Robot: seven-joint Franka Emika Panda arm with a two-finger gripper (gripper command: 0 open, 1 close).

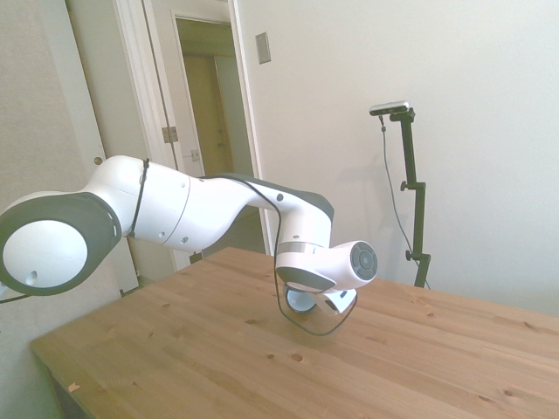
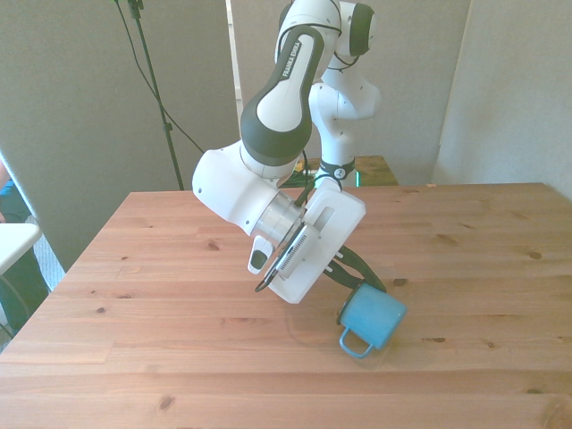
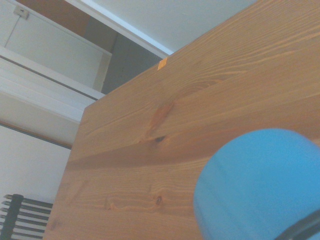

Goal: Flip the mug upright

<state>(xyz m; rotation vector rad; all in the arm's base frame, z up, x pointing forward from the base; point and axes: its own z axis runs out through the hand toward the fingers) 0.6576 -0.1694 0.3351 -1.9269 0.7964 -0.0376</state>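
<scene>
Nearest my front camera, the mug (image 2: pixel 373 318) sits tilted over the wooden table (image 2: pixel 161 295), just off the gripper (image 2: pixel 357 275) on the front view's right. Its long axis slants down toward the front view's right; the closed base faces down and to the front view's right, and the small loop handle (image 2: pixel 351 342) hangs at the low side next to the tabletop. I can't tell whether that low edge touches the wood. Dark fingers (image 2: pixel 362 268) reach from the white gripper head to the mug's upper side and seem to hold it, but I cannot tell how far they are spread. On the arm's upper link I read "FRANKA EMIKA". From the wrist, the mug (image 3: pixel 260 185) fills one corner as a blurred blue shape. From the side, the arm's wrist hides part of the mug.
</scene>
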